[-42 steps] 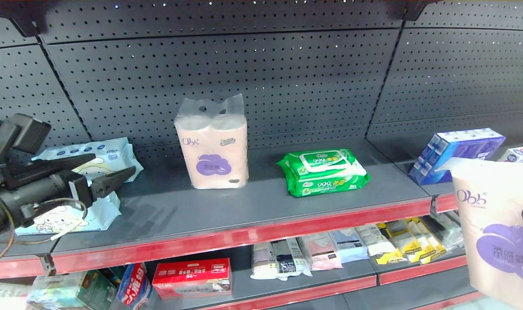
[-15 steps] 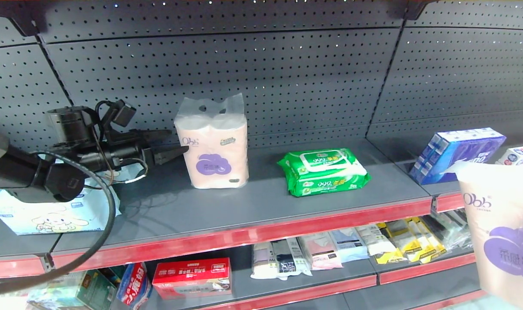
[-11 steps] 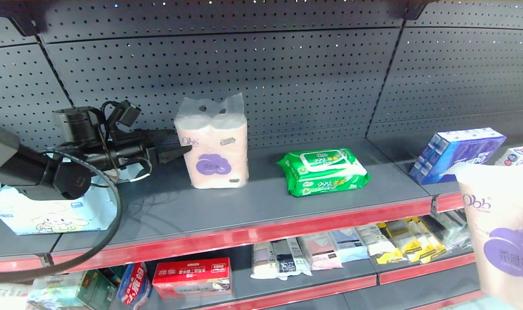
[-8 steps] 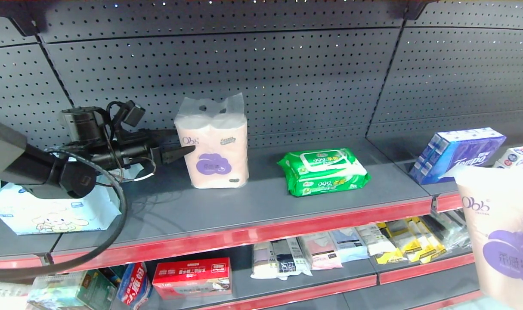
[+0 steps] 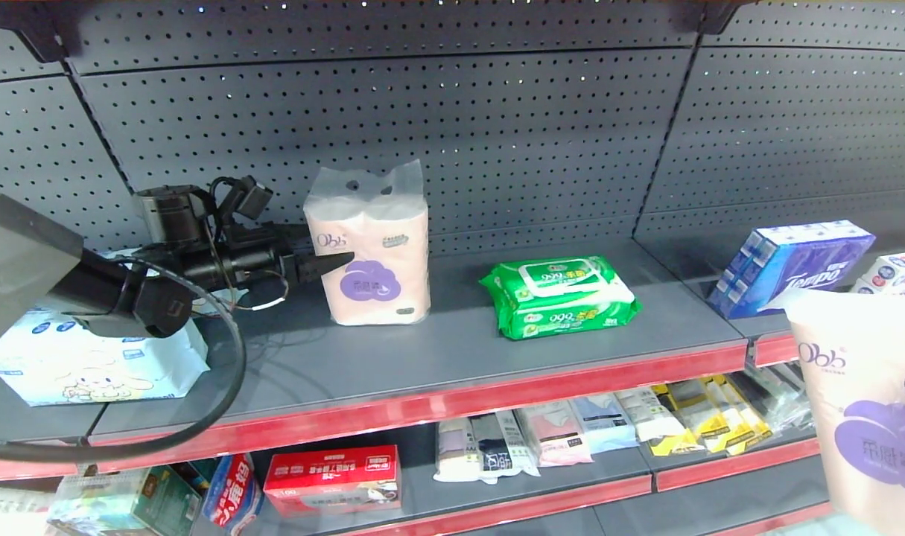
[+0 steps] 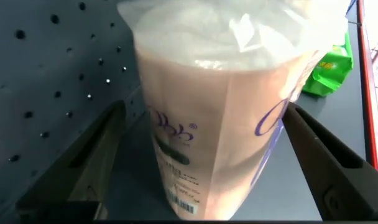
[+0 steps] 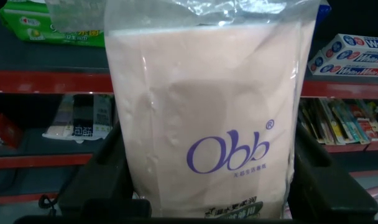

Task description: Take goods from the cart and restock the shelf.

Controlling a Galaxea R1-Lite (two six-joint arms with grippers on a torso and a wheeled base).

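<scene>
2 matching packs of toilet rolls, each in pale pink wrap with a purple cloud print and a clear plastic top. The first pack (image 5: 368,246) stands upright on the grey shelf (image 5: 452,350), between the spread fingers of the left claw (image 6: 202,112). The second pack (image 5: 865,402) sits upright, gripped in the right claw (image 7: 207,155), off the shelf.

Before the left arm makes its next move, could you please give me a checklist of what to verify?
1. The left gripper open, fingers either side of the shelf pack: ok.
2. The shelf pack upright: ok.
3. Those fingers touching its wrap: cannot tell.
4. The right gripper clamped on the second pack: ok.
5. Gap to the green wipes fits the second pack: not ok, looks too narrow.
</scene>
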